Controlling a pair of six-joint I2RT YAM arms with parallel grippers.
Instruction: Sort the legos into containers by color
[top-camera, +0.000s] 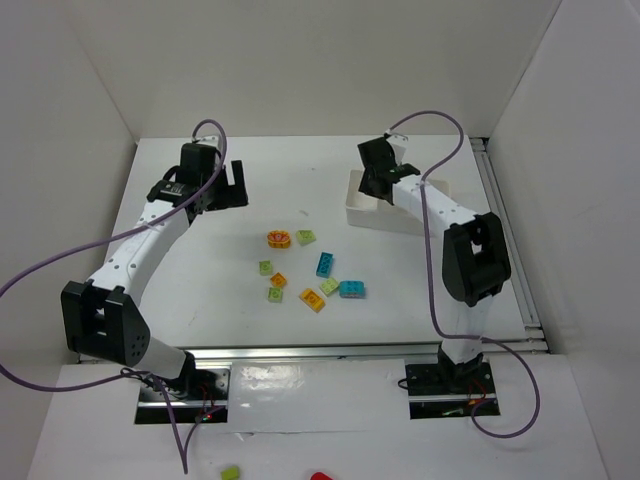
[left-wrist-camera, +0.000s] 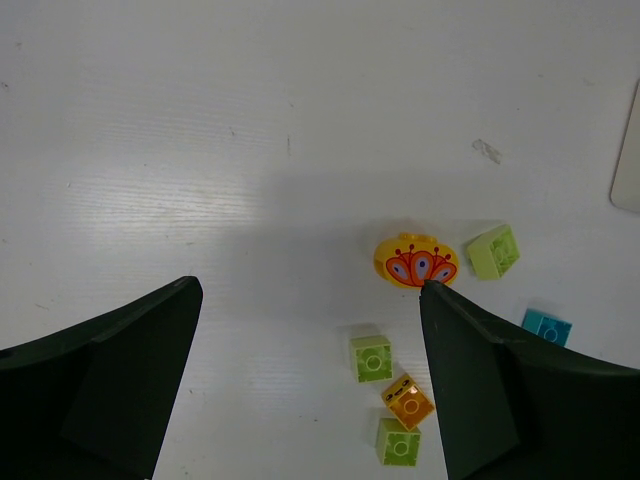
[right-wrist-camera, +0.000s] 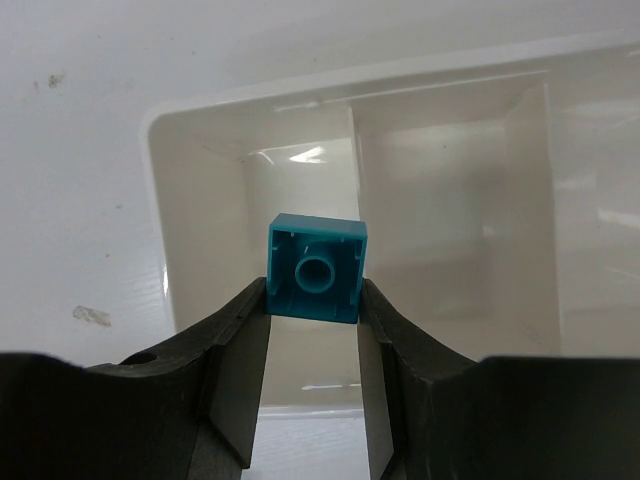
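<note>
Pinches a cyan lego (right-wrist-camera: 317, 268) in the right gripper (right-wrist-camera: 314, 300) above an end compartment of the white tray (right-wrist-camera: 200, 130), and hangs the left gripper (left-wrist-camera: 310, 290) wide open near the loose legos (left-wrist-camera: 371, 357).

Bright, diffuse overhead light; white matte tabletop (top-camera: 300, 170) near washed out in top view. Shadows soft, faint. Left wrist view: broad grey shadow mid-table, dark left gripper fingers (left-wrist-camera: 100, 390) blurred. Right wrist view: glare streaks on glossy white three-compartment plastic tray (right-wrist-camera: 165, 220); small cyan square brick (right-wrist-camera: 317, 268) sharp.
</note>
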